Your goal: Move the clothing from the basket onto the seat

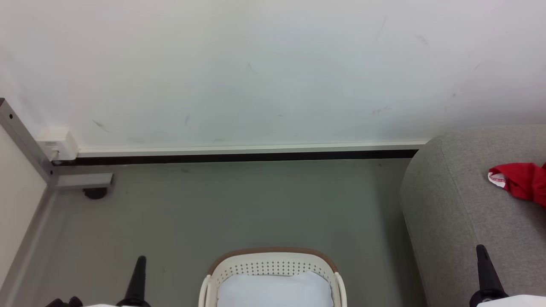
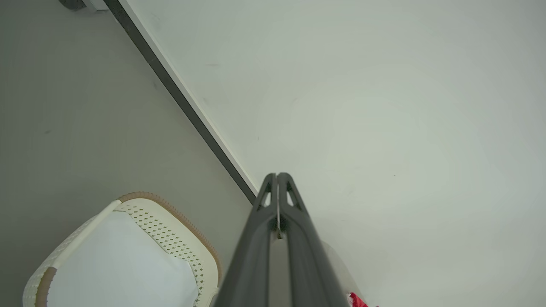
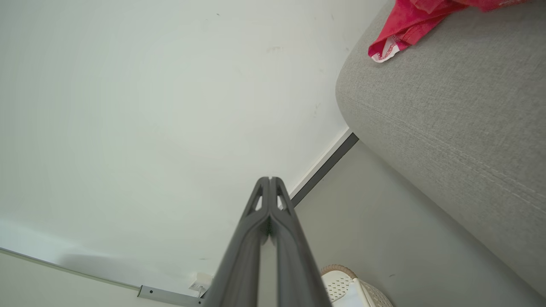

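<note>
Both grippers are pressed together and empty. The left gripper (image 1: 140, 260) rises just left of the basket (image 1: 273, 266), and the right gripper (image 1: 481, 251) is over the seat (image 1: 448, 213). Beyond the right gripper, slightly to its right, red clothing (image 1: 522, 181) lies on the seat near its rounded end. A careless swing of that arm could drag it off. The basket is cut off. Its pale inside may be bare bottom or white cloth, and I cannot tell if any red lies in it.

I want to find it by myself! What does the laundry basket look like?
Look at the grey floor below the white wall, left of the big light-grey fabric sofa. There stands a cream-white plastic basket. Only it has rows of small holes and a brown rim band.
</note>
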Available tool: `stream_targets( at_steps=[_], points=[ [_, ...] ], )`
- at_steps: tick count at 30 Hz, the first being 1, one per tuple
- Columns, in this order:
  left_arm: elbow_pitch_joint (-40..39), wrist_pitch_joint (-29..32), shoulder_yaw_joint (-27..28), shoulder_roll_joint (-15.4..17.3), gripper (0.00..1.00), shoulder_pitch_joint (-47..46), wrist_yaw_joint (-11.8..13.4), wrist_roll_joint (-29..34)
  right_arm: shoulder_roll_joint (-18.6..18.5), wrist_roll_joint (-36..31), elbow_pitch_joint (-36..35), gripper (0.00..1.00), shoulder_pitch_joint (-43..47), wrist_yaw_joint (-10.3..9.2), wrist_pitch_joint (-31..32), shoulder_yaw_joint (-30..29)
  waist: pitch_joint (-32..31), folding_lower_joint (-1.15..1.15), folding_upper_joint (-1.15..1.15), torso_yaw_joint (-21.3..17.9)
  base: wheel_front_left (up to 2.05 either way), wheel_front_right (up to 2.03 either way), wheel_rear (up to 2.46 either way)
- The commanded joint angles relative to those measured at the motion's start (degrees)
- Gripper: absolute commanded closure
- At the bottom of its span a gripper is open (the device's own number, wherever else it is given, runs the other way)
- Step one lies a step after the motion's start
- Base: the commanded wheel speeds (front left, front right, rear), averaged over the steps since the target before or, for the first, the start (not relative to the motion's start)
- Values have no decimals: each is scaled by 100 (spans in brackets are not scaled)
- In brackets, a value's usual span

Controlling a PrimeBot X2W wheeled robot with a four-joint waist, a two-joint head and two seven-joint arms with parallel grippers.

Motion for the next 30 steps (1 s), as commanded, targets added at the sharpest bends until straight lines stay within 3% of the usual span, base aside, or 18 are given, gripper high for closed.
stream_targets(
  at_steps=[1,30],
  points=[
    [-58,28,37,24,100,-119,-32,-154,-50,162,-75,100,-131,-7,32,-28,2,0,0,4,0,0,0],
    [-68,436,204,9,100,-344,-80,-1600,-59,1742,-131,100,-264,-10,441,-173,61,0,0,89,0,0,0]
  ],
)
